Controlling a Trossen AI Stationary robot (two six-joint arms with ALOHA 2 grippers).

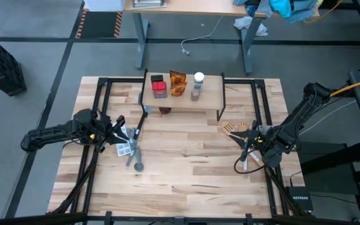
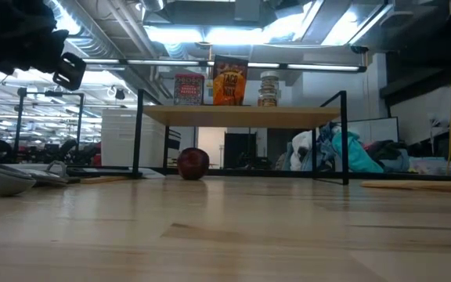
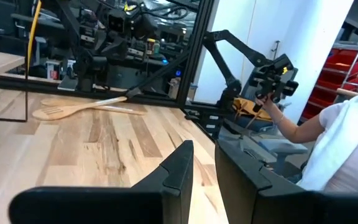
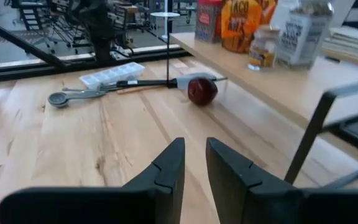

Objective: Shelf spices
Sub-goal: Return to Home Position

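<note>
Dark fingers of the right gripper fill the foreground of the right wrist view. They sit a narrow gap apart with nothing between them. Seen from above, this gripper hovers near the right edge of the worktop, just beside a wooden spatula.

Near the left edge hangs the left gripper, raised off the wood. Its fingers are also slightly parted and empty. A pale grey tray-like utensil and a grey scoop lie on the worktop close to it.

At the middle of the far edge stands the shelf, a light-wood board on thin black legs. The spices sit on top of it in a loose row:
- A red-topped box is toward the shelf's left end.
- Orange packs stand upright at the middle, close together.
- A white-capped jar stands to the right of the packs.
- A small brown-capped jar sits just in front of the white-capped one.

Under the shelf, a red round object rests on the worktop.

Beyond the table's right edge, the left wrist view catches a person's white sleeve.
</note>
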